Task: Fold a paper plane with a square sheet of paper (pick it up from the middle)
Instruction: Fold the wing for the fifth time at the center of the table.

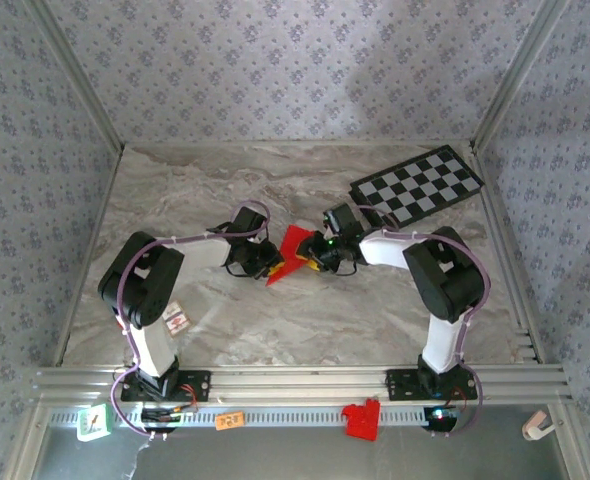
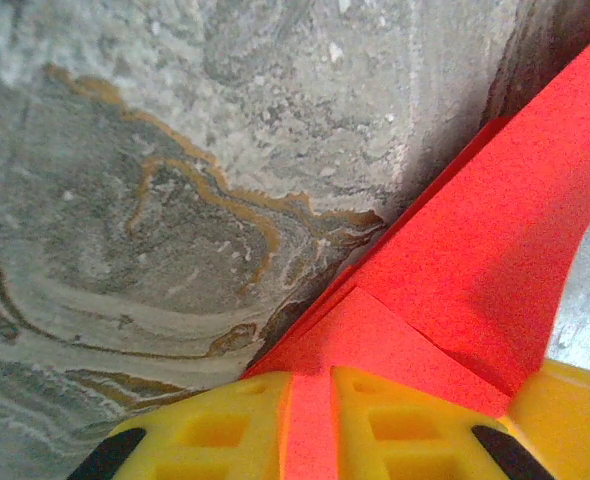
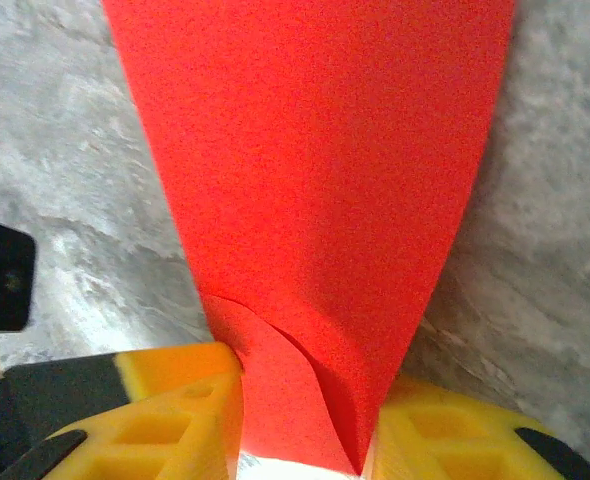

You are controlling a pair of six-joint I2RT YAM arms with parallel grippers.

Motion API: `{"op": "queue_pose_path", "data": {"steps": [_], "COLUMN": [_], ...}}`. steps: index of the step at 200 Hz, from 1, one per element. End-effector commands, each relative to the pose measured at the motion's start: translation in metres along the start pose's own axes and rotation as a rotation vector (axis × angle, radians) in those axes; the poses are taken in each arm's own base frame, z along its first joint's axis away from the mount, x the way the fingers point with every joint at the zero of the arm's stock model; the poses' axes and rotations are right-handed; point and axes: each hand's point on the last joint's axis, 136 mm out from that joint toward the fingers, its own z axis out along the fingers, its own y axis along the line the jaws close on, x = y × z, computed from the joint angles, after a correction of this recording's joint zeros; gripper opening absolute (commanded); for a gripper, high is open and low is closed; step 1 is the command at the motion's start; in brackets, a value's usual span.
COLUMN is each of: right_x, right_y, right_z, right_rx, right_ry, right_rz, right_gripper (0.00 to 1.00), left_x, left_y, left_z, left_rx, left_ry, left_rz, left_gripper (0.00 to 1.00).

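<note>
Top external view: I see the red paper (image 1: 289, 250) at the middle of the marbled surface (image 1: 225, 330), between the two arms. It is folded into a narrow wedge. Its long axis runs diagonally, with the broad end toward the far wall and the pointed end toward the near left. The left fingers (image 1: 267, 262) meet its left edge and the right fingers (image 1: 315, 262) meet its right edge. The checkered board (image 1: 417, 187) lies well apart at the far right corner.

Left wrist view: the yellow left fingers (image 2: 215, 430) are closed on the red paper (image 2: 475, 260), with only a thin red strip between the pads. From the grip the paper runs up and to the right. A folded flap comes to a corner just beyond the pads, and the paper's lower edge rests on the surface.

Right wrist view: the right fingers (image 3: 165, 420) are closing on the red paper (image 3: 315, 180), one pad at each side. The paper is narrowest at the pads and broadens away from them, and a curled inner layer shows between them.
</note>
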Motion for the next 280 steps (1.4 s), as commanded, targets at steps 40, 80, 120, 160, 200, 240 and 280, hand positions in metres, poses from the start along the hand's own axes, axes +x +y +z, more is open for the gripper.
{"op": "queue_pose_path", "data": {"steps": [40,80,120,160,200,240,280], "right_x": [-0.007,-0.003,-0.001,0.002,0.002,-0.004,-0.007], "right_y": [0.010,0.002,-0.003,-0.009,-0.007,-0.002,0.005], "right_z": [-0.005,0.002,0.002,0.004,0.003,-0.007,-0.025], "right_rx": [-0.095,-0.089,-0.064,-0.030,-0.036,-0.025,0.014], "right_ry": [-0.011,0.021,0.036,0.055,0.055,0.013,-0.013], "right_rz": [-0.028,0.013,0.024,0.020,0.013,-0.003,-0.020], "right_gripper": [0.34,0.28,0.25,0.25,0.15,0.02,0.00], "left_x": [0.004,0.002,-0.001,-0.001,-0.003,-0.007,-0.006], "left_y": [0.033,0.027,0.019,0.015,0.009,-0.014,-0.033], "left_z": [0.005,0.002,-0.003,-0.005,-0.008,-0.026,-0.049], "left_rx": [-0.108,-0.093,-0.078,-0.071,-0.057,-0.018,-0.014], "left_ry": [0.014,0.008,-0.002,0.001,-0.005,-0.056,-0.140], "left_rz": [-0.037,-0.028,-0.007,0.007,0.022,0.155,0.405], "left_gripper": [0.20,0.21,0.22,0.23,0.24,0.38,0.47]}}
